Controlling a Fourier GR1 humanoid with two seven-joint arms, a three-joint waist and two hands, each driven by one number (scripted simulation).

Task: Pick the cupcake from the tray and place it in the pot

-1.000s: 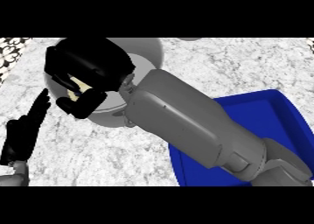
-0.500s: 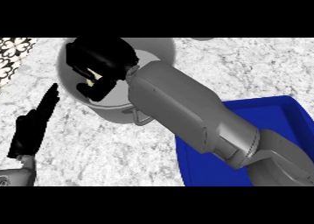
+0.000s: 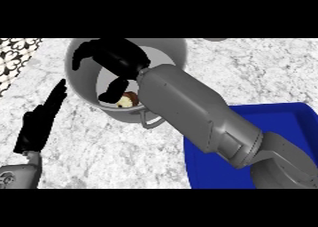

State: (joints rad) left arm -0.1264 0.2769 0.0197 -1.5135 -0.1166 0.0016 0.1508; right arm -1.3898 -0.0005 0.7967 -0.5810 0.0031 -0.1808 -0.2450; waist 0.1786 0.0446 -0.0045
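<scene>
Grey-white marbled counter, black-and-white patterned surface at its upper left edge.

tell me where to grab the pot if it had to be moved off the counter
Probably by the small loop handle on the pot's near side, coming from the front. It juts clear of the wall, while the right hand fills the open top, above the cupcake.

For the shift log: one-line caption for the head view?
Right hand over the pot, cupcake inside; left hand resting open.
</scene>
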